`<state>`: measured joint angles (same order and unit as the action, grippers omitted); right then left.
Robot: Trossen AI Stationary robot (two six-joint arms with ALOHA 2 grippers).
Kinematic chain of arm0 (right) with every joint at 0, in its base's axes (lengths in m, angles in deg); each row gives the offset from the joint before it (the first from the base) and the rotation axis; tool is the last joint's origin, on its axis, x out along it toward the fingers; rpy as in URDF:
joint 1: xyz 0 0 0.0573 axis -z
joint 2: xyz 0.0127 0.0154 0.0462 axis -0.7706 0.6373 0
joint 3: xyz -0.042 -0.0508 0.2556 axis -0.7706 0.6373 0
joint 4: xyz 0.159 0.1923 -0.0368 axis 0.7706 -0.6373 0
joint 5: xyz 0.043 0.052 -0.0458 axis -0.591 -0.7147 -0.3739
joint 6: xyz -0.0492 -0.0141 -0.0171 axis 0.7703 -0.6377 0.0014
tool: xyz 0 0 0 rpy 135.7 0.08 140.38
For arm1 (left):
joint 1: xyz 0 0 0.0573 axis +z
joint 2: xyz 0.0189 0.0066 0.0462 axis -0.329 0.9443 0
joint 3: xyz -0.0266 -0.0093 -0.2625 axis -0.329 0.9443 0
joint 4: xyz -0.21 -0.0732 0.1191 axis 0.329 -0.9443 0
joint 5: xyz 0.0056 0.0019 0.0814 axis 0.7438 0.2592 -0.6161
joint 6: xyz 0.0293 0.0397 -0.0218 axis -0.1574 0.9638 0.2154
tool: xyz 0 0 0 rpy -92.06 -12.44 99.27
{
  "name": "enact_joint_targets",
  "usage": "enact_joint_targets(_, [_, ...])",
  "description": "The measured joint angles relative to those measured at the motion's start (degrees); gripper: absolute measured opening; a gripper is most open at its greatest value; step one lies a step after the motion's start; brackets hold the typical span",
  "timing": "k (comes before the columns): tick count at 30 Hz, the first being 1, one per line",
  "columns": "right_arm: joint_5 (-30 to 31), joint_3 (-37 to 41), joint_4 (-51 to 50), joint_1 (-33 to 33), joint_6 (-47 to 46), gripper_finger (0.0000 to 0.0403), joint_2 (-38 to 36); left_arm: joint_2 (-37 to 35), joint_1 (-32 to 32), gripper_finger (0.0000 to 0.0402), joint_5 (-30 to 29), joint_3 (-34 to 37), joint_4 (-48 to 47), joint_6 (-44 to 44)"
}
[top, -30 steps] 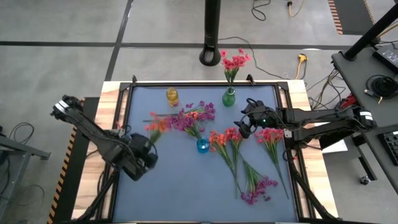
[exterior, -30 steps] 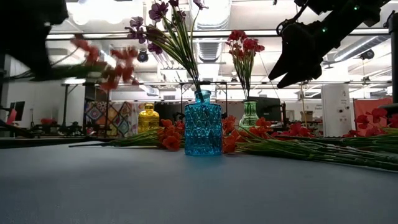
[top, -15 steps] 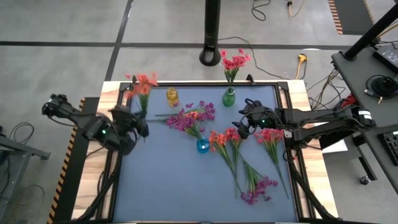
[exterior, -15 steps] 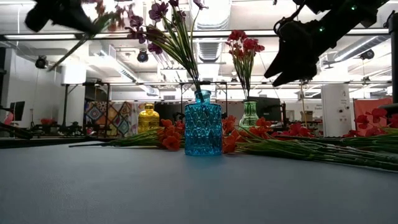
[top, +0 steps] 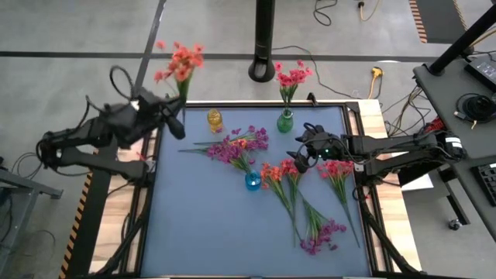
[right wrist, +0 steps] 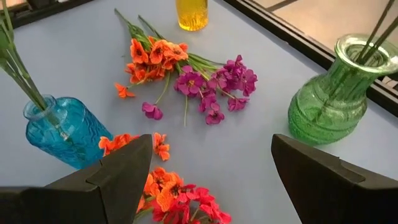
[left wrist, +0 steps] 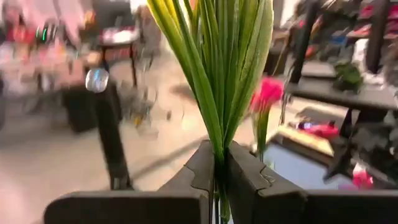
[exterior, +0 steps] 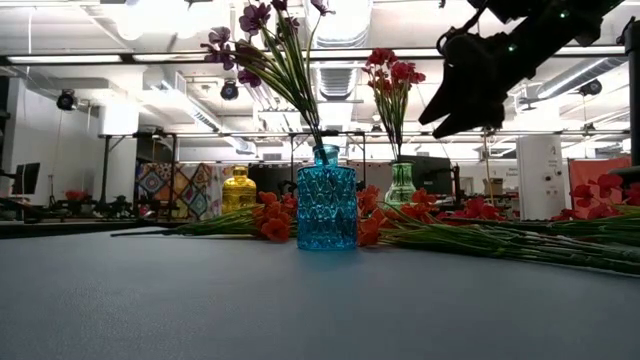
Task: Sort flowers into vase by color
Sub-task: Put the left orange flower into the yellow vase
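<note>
from above, your left gripper (top: 159, 116) sits in the upper left of the frame, clamped on an orange sprig (top: 180, 62) whose blossoms hang out past the table edge. the yellow vase (top: 215, 120) is near, just right of it. the stem looks long and springy, so i'd expect it could miss that narrow neck or tip the vase. in the low view, the right gripper (exterior: 470, 90) hovers upper right, above loose flowers (exterior: 470, 225). left wrist: jaws pinched narrow around the green stems (left wrist: 217, 74). right wrist: jaws wide (holding nothing).
</note>
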<state>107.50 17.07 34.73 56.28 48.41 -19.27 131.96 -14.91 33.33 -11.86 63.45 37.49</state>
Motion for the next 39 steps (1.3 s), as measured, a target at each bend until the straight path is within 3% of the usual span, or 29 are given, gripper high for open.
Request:
enact_joint_targets(2, [0.00,0.00,0.46,-0.01,0.45,0.0320,0.21,-0.02,6.09,0.0006,7.09,1.51,2.83,4.13])
enact_joint_targets(8, [0.00,0.00,3.77,0.00,1.21,0.0320,0.58,0.77,24.17,0.0006,33.49,12.43,16.06,4.28])
enact_joint_targets(14, [0.00,0.00,5.23,0.00,1.88,0.0320,0.59,0.98,34.88,0.0006,50.17,28.23,43.10,4.39])
enact_joint_targets(20, [0.00,0.00,6.69,0.00,1.84,0.0320,0.63,4.54,40.12,0.0006,55.04,38.97,67.28,3.93])
enact_joint_targets(22, [0.00,0.00,7.37,0.00,1.85,0.0320,0.63,7.02,40.87,0.0006,55.50,40.74,71.35,2.93])
enact_joint_targets(31, [0.00,0.00,7.51,0.00,1.15,0.0320,0.63,21.24,41.91,0.0006,55.36,38.57,77.07,2.58])
enact_joint_targets(39, [0.00,0.00,7.42,0.00,1.16,0.0320,0.63,25.77,42.92,0.0006,55.36,36.26,77.02,3.60])
